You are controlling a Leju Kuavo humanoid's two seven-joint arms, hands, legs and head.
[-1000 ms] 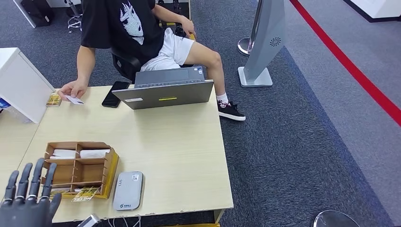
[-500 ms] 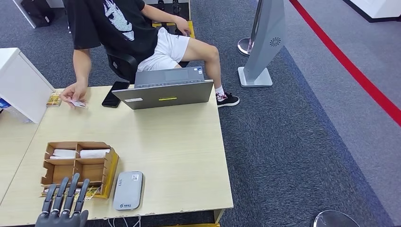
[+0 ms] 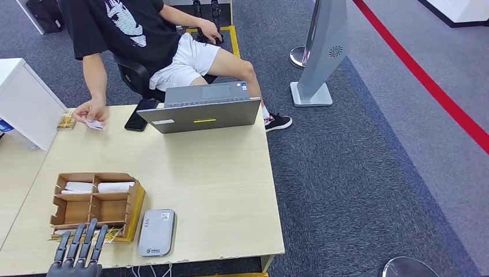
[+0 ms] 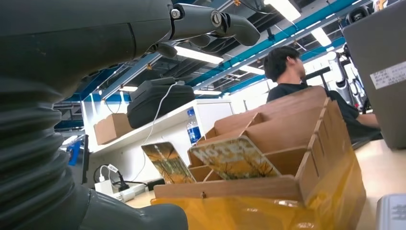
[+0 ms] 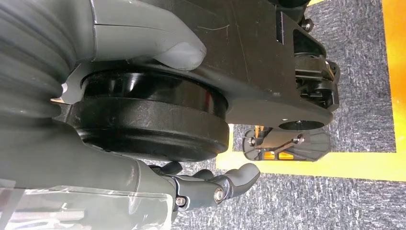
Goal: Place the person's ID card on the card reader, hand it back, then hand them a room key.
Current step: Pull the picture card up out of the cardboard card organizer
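id card (image 3: 93, 123) under person's hand (image 3: 90, 109) at far-left worktop (image 3: 219, 173) edge, long axis slanting left-right. left hand (image 3: 78, 254) empty, fingers spread, by wooden tray (image 3: 95, 202). right hand (image 5: 210, 187) open, holding nothing.

The left hand (image 3: 76, 257) has dark, slim fingers (image 3: 86, 239); at the wrist, a grey ribbed cover (image 4: 33, 143) and screw-pinned thumb (image 4: 210, 21).

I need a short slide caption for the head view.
Left hand open near the wooden organizer; person's hand holds the ID card.
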